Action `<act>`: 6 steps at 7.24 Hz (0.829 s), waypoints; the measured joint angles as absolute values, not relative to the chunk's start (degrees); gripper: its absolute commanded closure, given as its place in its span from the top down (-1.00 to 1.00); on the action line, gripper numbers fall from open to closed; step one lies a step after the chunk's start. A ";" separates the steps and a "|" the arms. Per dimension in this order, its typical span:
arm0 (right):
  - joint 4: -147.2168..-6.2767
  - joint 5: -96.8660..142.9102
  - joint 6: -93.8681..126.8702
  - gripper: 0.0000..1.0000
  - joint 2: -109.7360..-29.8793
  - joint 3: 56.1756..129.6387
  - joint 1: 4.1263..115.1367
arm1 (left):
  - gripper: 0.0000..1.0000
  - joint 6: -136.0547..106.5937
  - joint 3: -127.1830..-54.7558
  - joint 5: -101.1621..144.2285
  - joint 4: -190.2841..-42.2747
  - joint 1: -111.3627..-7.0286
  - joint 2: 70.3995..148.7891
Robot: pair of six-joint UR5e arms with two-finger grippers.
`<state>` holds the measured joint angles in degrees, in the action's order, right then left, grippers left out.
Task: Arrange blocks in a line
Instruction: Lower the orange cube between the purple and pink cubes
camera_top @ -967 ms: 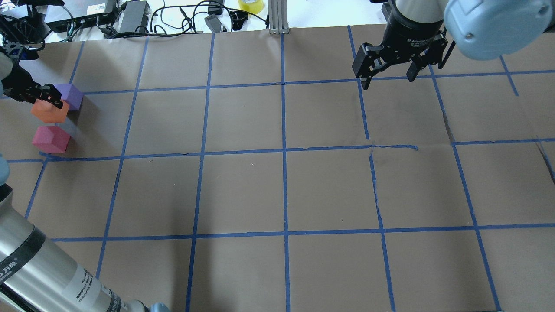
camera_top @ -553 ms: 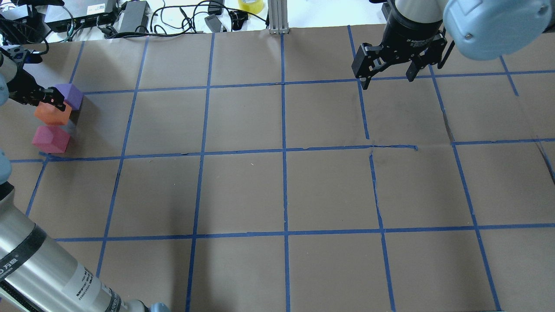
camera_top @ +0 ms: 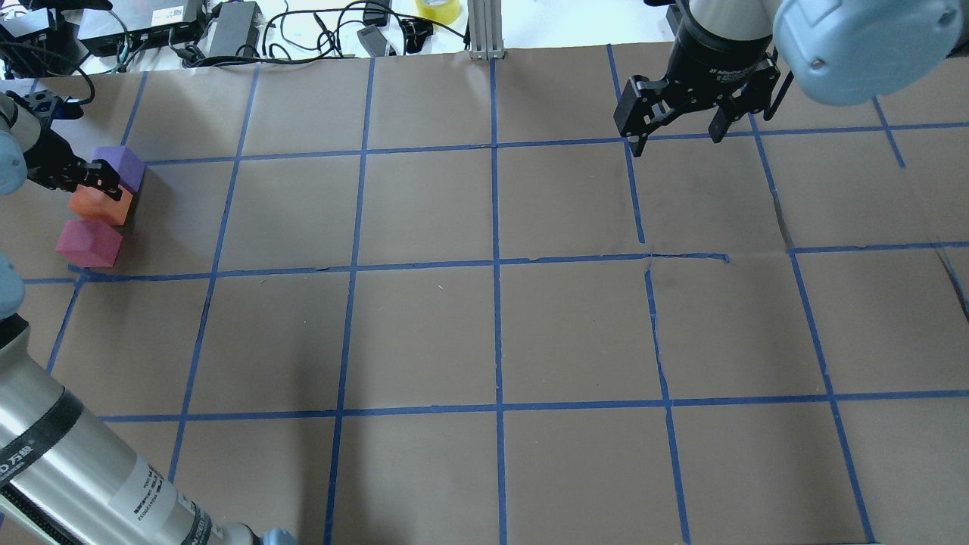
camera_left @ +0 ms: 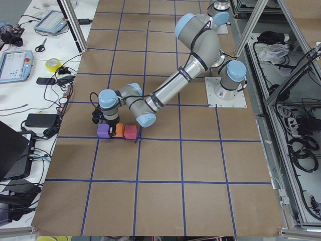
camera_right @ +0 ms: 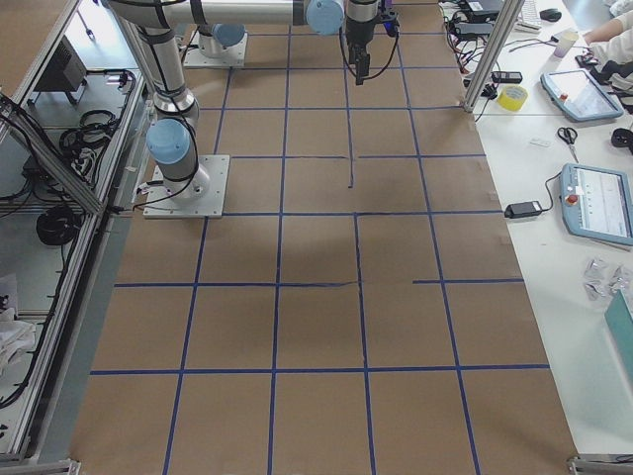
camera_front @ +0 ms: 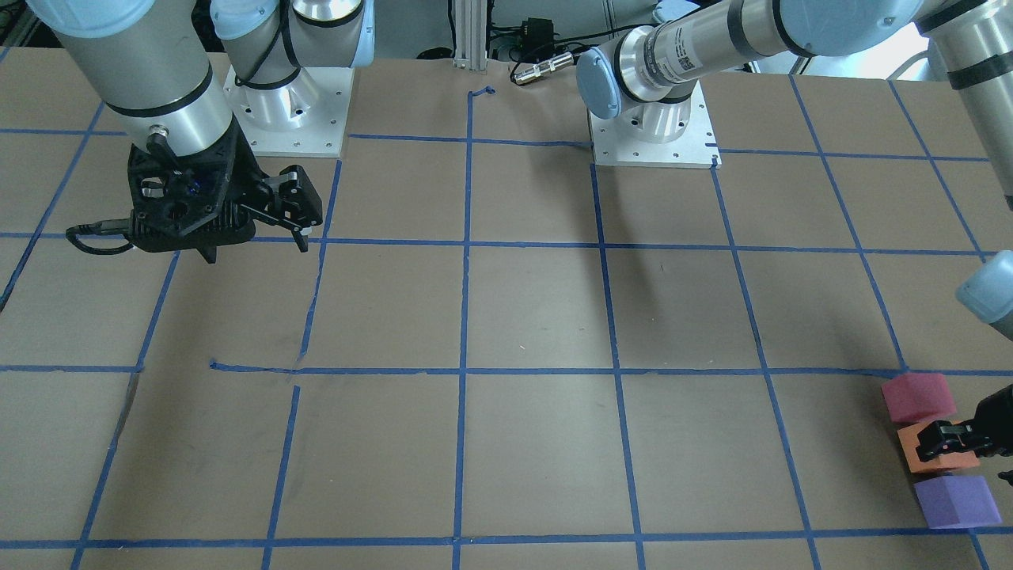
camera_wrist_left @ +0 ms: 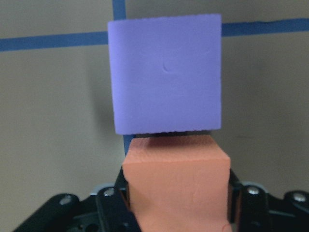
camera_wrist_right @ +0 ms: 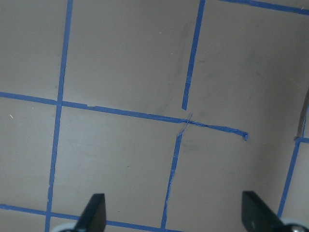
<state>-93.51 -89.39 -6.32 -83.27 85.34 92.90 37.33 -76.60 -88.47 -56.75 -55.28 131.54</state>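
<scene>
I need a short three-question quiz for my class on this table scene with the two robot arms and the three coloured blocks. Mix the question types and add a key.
1. Fill the gap: the orange block lies between the purple block and the ____ block.
2. Choose one: the left gripper is closed on A) the purple block, B) the orange block, C) nothing.
3. True or false: the right gripper holds a block.

Key:
1. The red-pink block.
2. B.
3. False. It is open and holds nothing.
</scene>
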 measured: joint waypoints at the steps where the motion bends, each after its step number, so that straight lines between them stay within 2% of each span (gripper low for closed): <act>1: -93.51 -89.40 -6.33 1.00 -83.27 85.34 92.90 | -1.00 37.37 -76.61 -88.47 -56.71 -55.28 131.62; 5: -93.52 -89.68 -6.33 1.00 -83.28 85.36 92.93 | -1.00 37.82 -76.97 -88.16 -54.85 -55.20 131.60; 6: -93.54 -89.99 -6.31 1.00 -83.28 85.40 92.93 | -0.93 37.79 -77.17 -88.08 -54.67 -55.20 131.61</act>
<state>-93.54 -89.99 -6.31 -83.28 85.40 92.93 37.79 -77.17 -88.08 -54.67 -55.20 131.61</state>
